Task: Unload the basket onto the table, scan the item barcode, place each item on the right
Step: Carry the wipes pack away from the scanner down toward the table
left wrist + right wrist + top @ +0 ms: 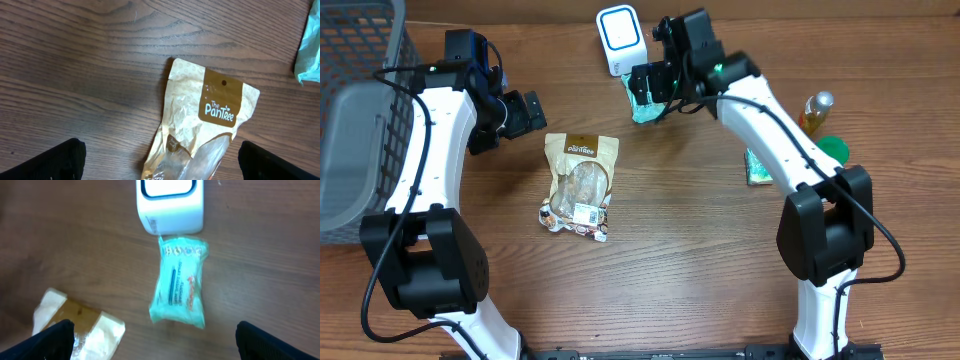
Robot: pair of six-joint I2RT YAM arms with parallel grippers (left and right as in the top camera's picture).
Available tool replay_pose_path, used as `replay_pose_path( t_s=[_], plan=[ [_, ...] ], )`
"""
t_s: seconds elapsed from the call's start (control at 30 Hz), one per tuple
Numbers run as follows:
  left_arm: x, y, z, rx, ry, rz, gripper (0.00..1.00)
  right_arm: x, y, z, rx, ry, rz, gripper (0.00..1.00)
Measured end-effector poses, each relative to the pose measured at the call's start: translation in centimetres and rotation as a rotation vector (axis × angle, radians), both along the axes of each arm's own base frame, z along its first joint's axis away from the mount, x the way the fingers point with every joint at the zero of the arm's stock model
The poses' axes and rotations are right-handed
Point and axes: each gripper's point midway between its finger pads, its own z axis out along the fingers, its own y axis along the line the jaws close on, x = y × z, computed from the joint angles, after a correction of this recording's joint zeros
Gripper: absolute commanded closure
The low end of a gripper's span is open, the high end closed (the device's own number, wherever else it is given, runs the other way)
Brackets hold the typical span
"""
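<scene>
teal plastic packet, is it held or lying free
Lying free: the teal plastic packet rests flat on the wooden table by the white box scanner, the right hand open wide, clear of it.

Crinkled teal packet (178, 282) lying flat, its top end seemingly touching the white scanner (170, 210)

Grey basket (358, 45) far left, bottle (815, 108) far right
</scene>
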Motion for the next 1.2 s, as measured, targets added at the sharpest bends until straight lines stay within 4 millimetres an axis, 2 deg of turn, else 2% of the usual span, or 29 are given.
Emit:
replay_pose_path(
  t_s=[0.17, 0.37, 0.53, 0.63, 0.73, 0.77, 0.87, 0.93, 1.07, 1.2],
  plan=[
    [0.0, 0.0, 0.0, 0.0, 0.0, 0.0, 0.0, 1.5, -0.2, -3.0, 0.009, -0.099, -0.046, 0.0],
    [0.0, 0.0, 0.0, 0.0, 0.0, 0.0, 0.0, 2.7, -0.4, -5.8, -0.006, -0.127, -0.076, 0.0],
    [0.0, 0.0, 0.0, 0.0, 0.0, 0.0, 0.0, 4.5, 0.3, -9.4, 0.008, -0.164, -0.084, 0.03],
    [0.0, 0.0, 0.0, 0.0, 0.0, 0.0, 0.0, 4.9, 0.4, -11.1, 0.007, -0.165, -0.084, 0.13],
    [0.0, 0.0, 0.0, 0.0, 0.0, 0.0, 0.01, 4.9, 0.4, -11.5, 0.008, -0.167, -0.089, 0.36],
    [0.0, 0.0, 0.0, 0.0, 0.0, 0.0, 0.01, 5.0, 0.4, -11.4, 0.012, -0.172, -0.091, 0.47],
    [0.0, 0.0, 0.0, 0.0, 0.0, 0.0, 0.0, 4.8, 0.3, -11.6, 0.001, -0.161, -0.085, 0.67],
    [0.0, 0.0, 0.0, 0.0, 0.0, 0.0, 0.01, 4.5, 0.2, -12.0, -0.002, -0.135, -0.091, 0.71],
    [0.0, 0.0, 0.0, 0.0, 0.0, 0.0, 0.0, 3.4, -0.5, -12.7, -0.016, -0.054, -0.115, 0.72],
    [0.0, 0.0, 0.0, 0.0, 0.0, 0.0, 0.01, 1.0, -2.6, -12.6, -0.06, 0.081, -0.149, 0.73]
  ],
)
